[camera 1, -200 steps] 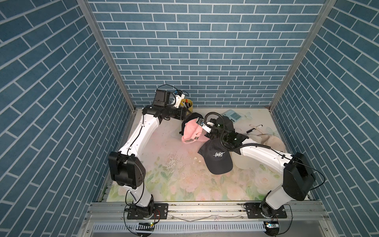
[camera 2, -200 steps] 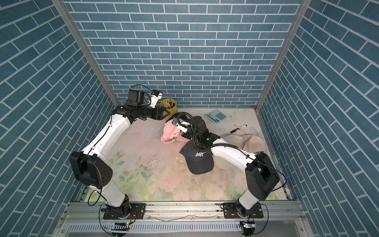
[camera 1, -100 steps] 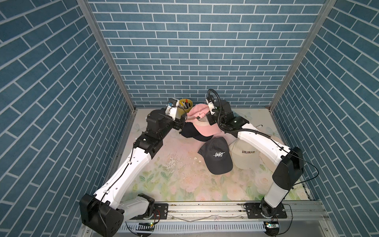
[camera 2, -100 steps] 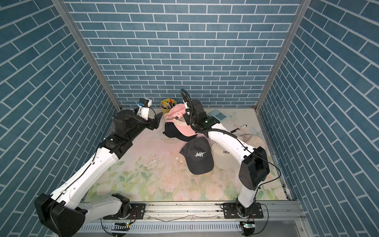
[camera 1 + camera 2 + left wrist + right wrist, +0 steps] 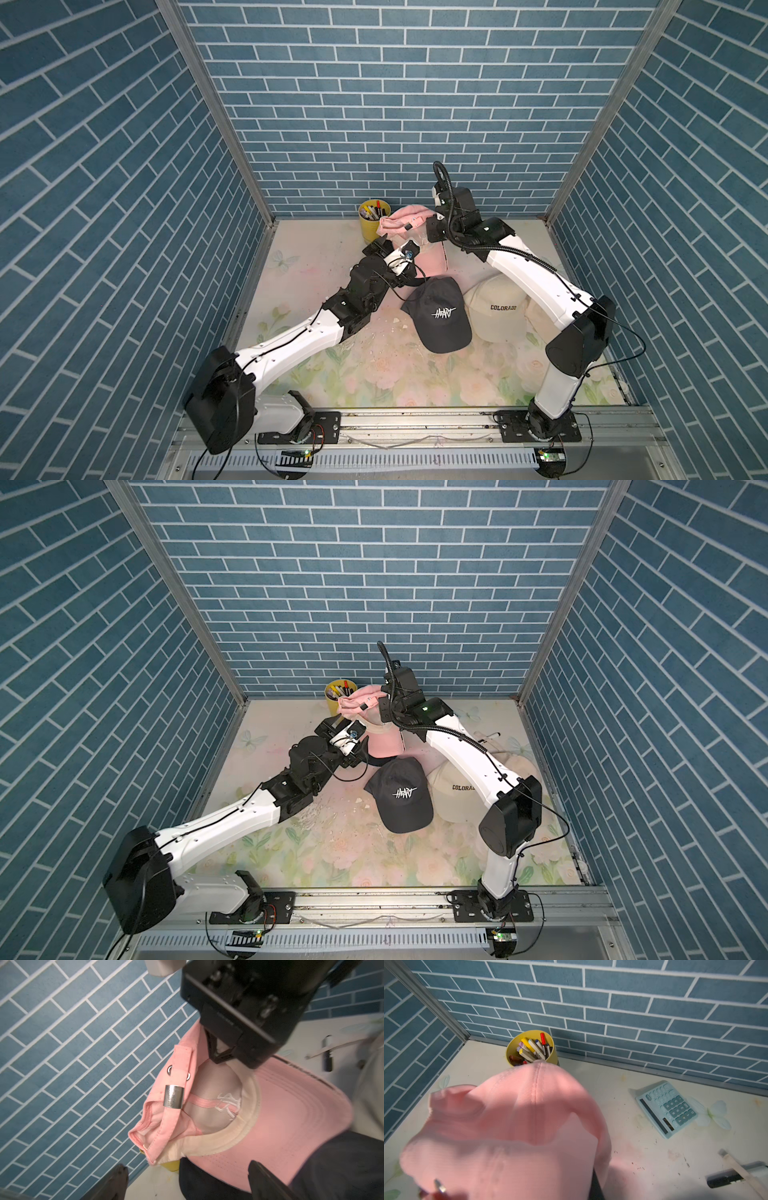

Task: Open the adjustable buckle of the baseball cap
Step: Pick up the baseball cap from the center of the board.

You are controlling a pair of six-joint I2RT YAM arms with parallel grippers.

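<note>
A pink baseball cap [image 5: 409, 216] hangs in the air at the back, underside toward my left wrist camera. My right gripper [image 5: 430, 232] is shut on the cap's rim [image 5: 223, 1059]. The silver buckle [image 5: 173, 1097] sits closed on the pink rear strap [image 5: 180, 1059], below two metal eyelets. My left gripper [image 5: 388, 253] stands open just below and in front of the cap, apart from it; its two fingertips [image 5: 120, 1169] hold nothing. In the right wrist view the cap's crown [image 5: 512, 1126] hides the jaws.
A black cap [image 5: 442, 320] and a cream cap [image 5: 498, 307] lie mid-table. Another dark cap [image 5: 207, 1184] lies under the pink one. A yellow pen cup [image 5: 372, 218] stands just behind the strap. A calculator [image 5: 666, 1109] and a marker [image 5: 724, 1180] lie back right.
The right gripper has lifted the pink cap off the table toward the back wall. The left arm has swung in beneath it, and its jaws have spread wider.
</note>
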